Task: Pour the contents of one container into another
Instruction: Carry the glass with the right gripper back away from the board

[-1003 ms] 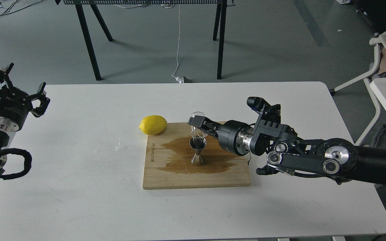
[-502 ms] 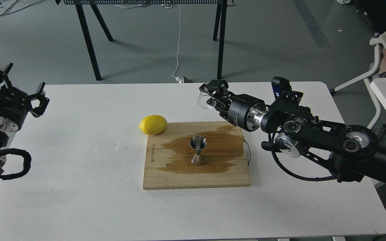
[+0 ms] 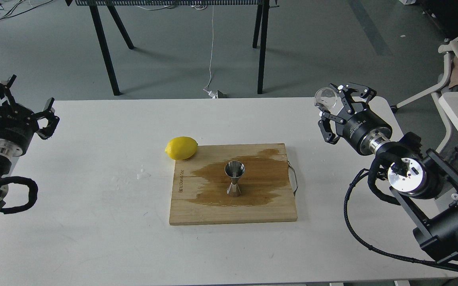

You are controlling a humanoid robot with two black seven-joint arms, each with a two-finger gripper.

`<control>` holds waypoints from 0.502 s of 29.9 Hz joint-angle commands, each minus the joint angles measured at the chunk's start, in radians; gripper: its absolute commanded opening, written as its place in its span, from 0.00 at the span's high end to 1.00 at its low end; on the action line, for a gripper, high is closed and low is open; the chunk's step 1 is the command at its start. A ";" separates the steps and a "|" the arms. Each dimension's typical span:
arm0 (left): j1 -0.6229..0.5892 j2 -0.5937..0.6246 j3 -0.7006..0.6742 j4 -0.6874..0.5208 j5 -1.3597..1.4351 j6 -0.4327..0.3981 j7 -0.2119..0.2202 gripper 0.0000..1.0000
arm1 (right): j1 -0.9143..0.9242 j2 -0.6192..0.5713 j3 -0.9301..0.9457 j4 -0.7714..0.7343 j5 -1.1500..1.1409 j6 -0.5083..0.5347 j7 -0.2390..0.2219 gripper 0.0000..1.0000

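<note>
Counting one cup (image 3: 326,98) in right fingers (image 3: 334,107), left fingers (image 3: 50,108) spread, one jigger (image 3: 234,178), one lemon (image 3: 181,147)

Jigger (image 3: 234,178) upright on wet board (image 3: 233,206); cup (image 3: 326,98) in R pincer (image 3: 342,104), far right.

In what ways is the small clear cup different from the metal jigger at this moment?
The clear cup is transparent; the jigger is shiny metal. The cup is held off the table at the right tool, roughly upright; the jigger stands upright on the wet wooden board. The cup is low and round; the jigger is hourglass-shaped. Both are small vessels.
</note>
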 commanded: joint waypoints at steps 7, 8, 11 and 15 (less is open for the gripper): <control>0.002 0.000 0.000 -0.001 0.000 0.000 0.000 0.08 | -0.238 0.160 0.277 -0.044 0.239 0.059 0.006 0.54; 0.003 0.000 0.000 -0.001 0.000 0.000 0.000 0.08 | -0.249 0.168 0.288 -0.062 0.272 0.059 0.006 0.54; 0.005 0.001 0.000 -0.001 0.000 0.000 0.000 0.08 | -0.261 0.171 0.295 -0.125 0.358 0.059 0.012 0.54; 0.011 0.001 0.000 -0.001 0.000 0.000 0.000 0.08 | -0.260 0.172 0.295 -0.214 0.421 0.056 0.012 0.54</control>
